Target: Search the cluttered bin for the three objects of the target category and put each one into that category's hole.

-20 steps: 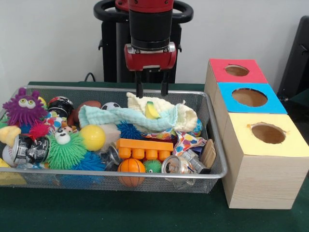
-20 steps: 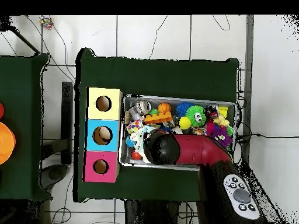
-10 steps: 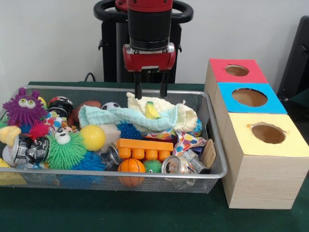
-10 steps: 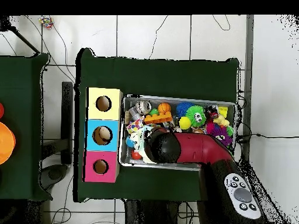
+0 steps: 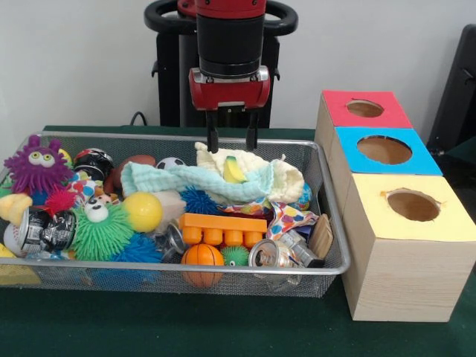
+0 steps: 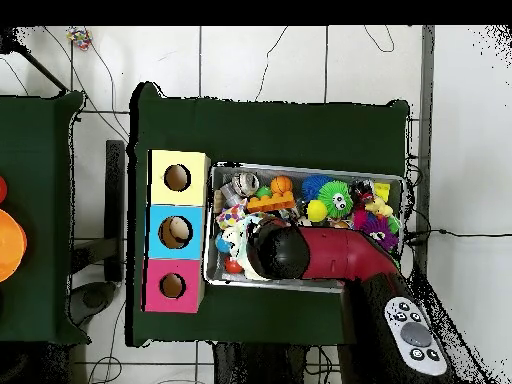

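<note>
We see the red and black gripper (image 5: 231,138) with its two dark fingers (image 5: 213,138) spread apart, grasping nothing, above the cream crumpled cloth (image 5: 256,169). That cloth lies at 1 o'clock in the silver wire-mesh bin (image 5: 329,216), and the three-holed wooden box (image 5: 401,279) stands at 3 o'clock of it.

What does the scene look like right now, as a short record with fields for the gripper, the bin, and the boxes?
gripper: gripper open, empty, hanging above the far part of the bin
below gripper: cream cloth and pale blue cloth, heaped together
bin: wire mesh bin, crowded with toys
near front of bin: orange brick, small basketball, crushed can
boxes: red-topped box, blue-topped box, yellow-topped box, in a row beside the bin, each with one round hole
</note>
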Controlling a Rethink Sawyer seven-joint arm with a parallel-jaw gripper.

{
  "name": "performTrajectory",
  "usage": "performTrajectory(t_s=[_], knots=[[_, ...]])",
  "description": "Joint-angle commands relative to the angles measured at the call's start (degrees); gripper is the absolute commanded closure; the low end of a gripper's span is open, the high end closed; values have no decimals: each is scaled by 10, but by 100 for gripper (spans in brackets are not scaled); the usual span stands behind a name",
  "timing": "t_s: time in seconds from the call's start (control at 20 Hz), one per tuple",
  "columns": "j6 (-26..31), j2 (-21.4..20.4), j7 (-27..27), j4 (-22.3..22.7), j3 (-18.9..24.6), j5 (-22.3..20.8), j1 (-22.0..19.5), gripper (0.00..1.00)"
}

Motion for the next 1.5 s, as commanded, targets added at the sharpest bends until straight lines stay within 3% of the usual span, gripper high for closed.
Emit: performTrajectory(t_s=[0.05, 0.75, 1.0, 1.2, 1.5], knots=[[26, 18, 48, -9, 8, 10, -2, 0], [-18, 52, 63, -12, -3, -4, 6, 0], [-24, 39, 71, 4, -8, -3, 11, 0], [-37, 52, 75, 3, -9, -4, 14, 0], [8, 40, 80, -10, -10, 18, 24, 0]])
